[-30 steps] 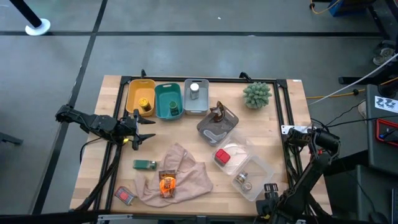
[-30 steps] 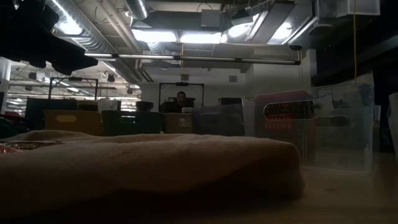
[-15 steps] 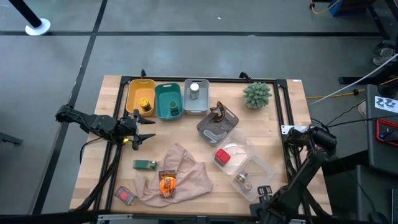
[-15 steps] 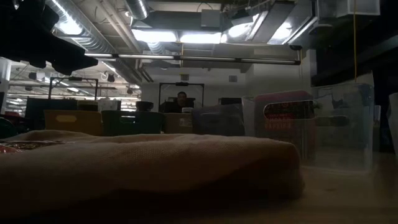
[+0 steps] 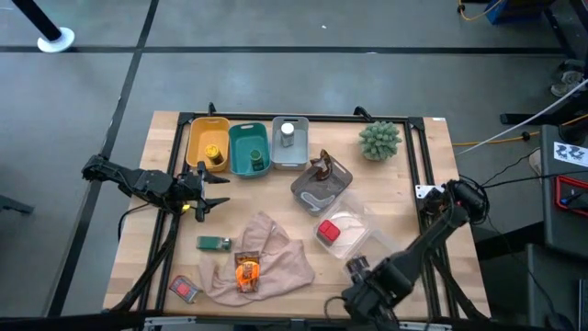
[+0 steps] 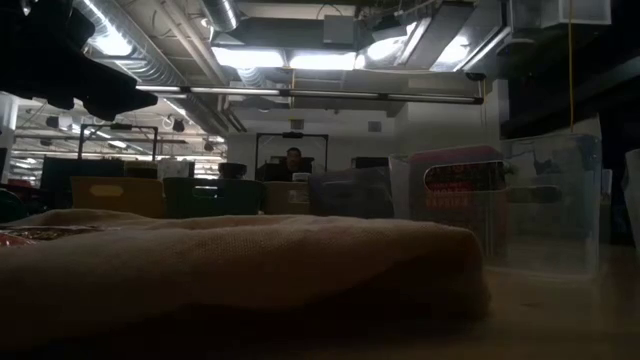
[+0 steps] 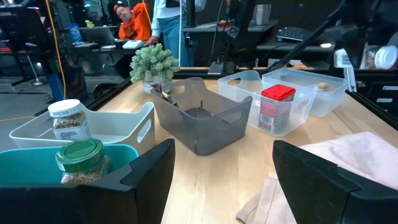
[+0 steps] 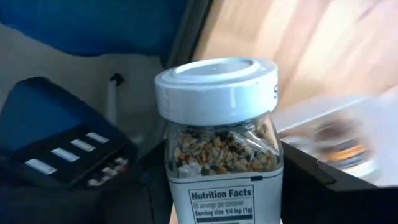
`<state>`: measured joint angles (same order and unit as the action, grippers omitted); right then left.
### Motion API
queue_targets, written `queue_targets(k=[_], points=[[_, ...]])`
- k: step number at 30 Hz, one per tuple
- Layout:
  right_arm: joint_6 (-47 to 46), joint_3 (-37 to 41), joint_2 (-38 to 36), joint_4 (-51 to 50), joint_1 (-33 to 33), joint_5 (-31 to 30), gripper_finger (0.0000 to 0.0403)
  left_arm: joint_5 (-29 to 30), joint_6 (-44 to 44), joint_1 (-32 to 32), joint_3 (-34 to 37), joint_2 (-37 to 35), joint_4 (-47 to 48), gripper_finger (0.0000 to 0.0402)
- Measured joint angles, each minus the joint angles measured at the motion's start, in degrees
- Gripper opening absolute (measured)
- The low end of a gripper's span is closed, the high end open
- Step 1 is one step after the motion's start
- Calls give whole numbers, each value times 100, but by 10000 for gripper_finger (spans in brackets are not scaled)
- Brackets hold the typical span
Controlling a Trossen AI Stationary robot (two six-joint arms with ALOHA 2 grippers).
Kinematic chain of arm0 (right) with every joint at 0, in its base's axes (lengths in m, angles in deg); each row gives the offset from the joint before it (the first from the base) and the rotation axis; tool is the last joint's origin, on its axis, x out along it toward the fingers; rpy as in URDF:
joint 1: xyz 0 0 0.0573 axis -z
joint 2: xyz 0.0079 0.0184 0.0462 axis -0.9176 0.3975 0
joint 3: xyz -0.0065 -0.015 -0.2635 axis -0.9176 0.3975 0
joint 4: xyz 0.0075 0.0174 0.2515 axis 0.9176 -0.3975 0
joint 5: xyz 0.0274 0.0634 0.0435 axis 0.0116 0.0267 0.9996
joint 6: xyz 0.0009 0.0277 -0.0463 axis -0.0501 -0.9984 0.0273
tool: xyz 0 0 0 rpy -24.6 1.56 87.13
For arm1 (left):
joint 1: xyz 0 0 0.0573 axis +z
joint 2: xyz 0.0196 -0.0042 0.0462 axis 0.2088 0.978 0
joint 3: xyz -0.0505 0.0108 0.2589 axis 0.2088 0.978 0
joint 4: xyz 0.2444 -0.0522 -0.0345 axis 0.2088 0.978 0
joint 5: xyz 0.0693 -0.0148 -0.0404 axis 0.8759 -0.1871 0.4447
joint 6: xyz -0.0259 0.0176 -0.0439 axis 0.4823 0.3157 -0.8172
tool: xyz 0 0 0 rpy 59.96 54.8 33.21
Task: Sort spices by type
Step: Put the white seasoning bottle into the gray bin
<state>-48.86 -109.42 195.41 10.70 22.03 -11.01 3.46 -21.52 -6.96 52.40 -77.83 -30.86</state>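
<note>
Gripping a white-capped jar (image 8: pixel 217 143), the right gripper (image 5: pixel 356 268) hangs over the table's (image 5: pixel 423 184) front edge; left gripper (image 5: pixel 204 191) waits open.

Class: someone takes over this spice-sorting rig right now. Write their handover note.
Right gripper: shut on a white-capped jar, at the table's near edge.
Left gripper: open, empty, hovering by the bins.
Done: yellow jar in the yellow bin; green-capped jar in the teal bin; white-capped jar in the white bin.
Left: red-capped jar in the clear tub; green box; orange sachet on the cloth; red packet; then bin the held jar.
</note>
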Motion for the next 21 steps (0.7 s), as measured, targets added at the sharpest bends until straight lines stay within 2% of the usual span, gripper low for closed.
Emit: queue_targets(k=[11, 21], points=[[2330, -590, -2, -65, 1317, -856, 205, 1, 0, 0, 0, 1, 0, 255], [4448, -720, -2, 485, 2765, -1005, 208, 0, 0, -1, 2, -1, 0, 255]])
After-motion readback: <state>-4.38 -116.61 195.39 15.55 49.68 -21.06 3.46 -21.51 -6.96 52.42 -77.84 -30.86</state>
